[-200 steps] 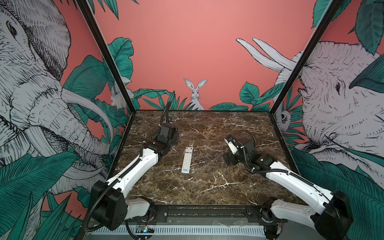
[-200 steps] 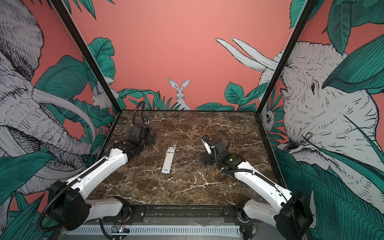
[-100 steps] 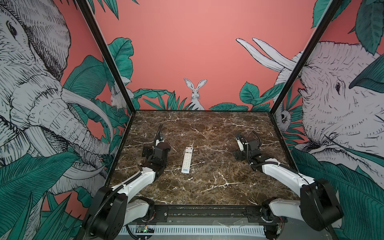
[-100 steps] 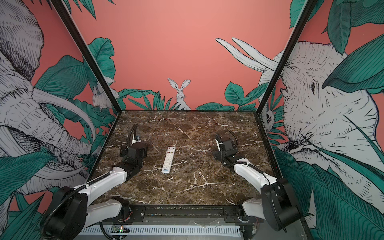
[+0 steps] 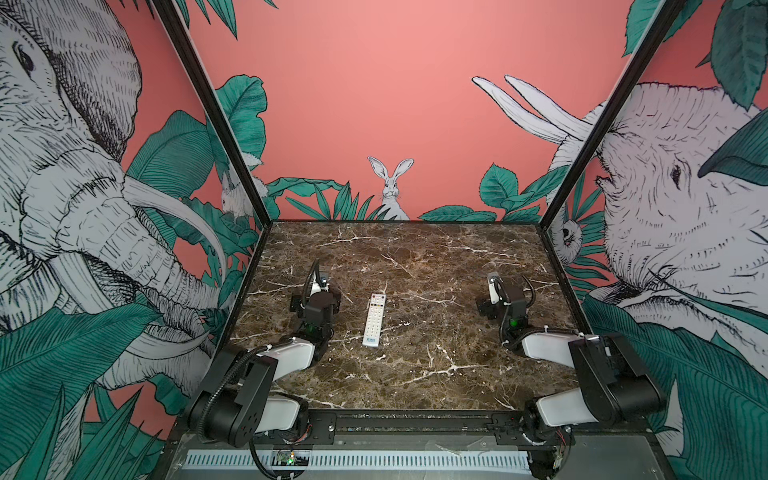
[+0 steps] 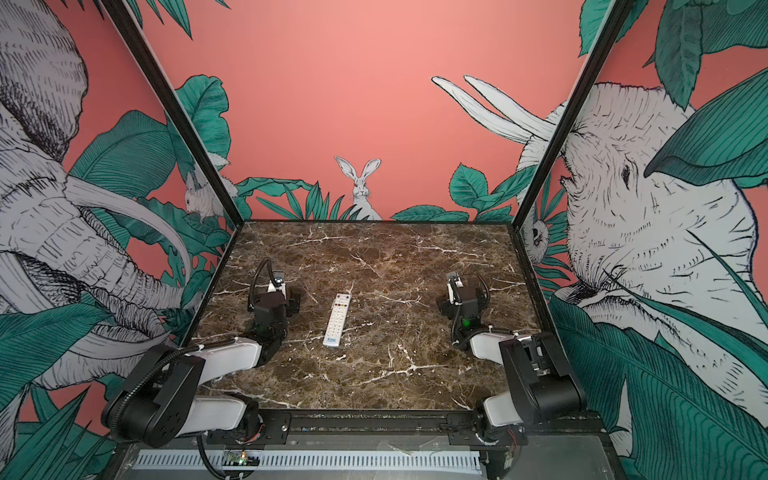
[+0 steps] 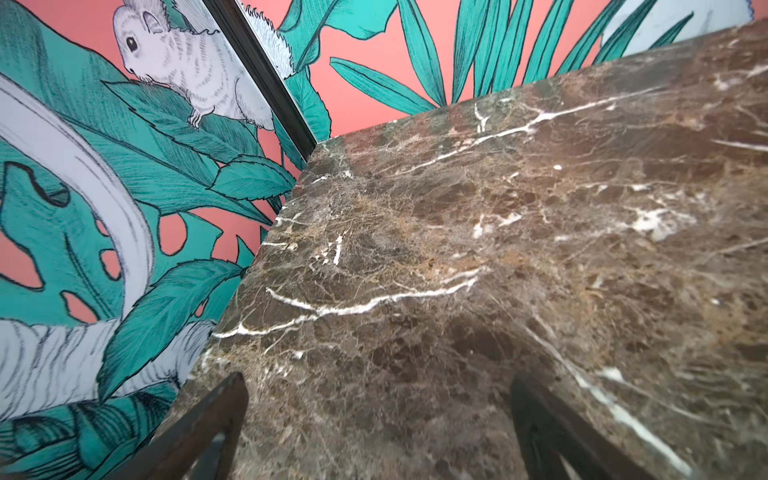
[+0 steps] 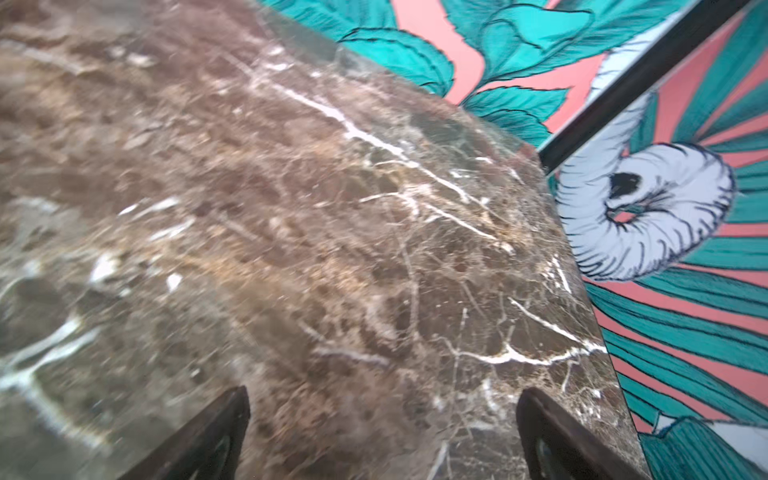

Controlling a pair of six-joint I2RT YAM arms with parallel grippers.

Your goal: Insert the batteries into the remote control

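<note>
The remote control (image 5: pixel 374 320) (image 6: pixel 337 320) lies flat on the marble table in both top views. Its button side faces up, the red button at the far end and the blue logo at the near end. The batteries show in no view. My left gripper (image 5: pixel 316 301) (image 7: pixel 378 382) sits low over the table to the left of the remote, open with only bare marble between its fingers. My right gripper (image 5: pixel 500 303) (image 8: pixel 382 395) sits well to the right of the remote, also open and empty. Neither gripper touches the remote.
The brown marble table (image 5: pixel 415 257) is boxed in by painted walls at the back and both sides, with black corner posts (image 5: pixel 557 199). A black rail (image 5: pixel 407 419) runs along the front edge. Both arms reach out over the table from the front corners.
Both arms still reach out over the middle of the table, with the grippers about level with the remote. The right gripper has moved out to the right. The remote has stayed put.
</note>
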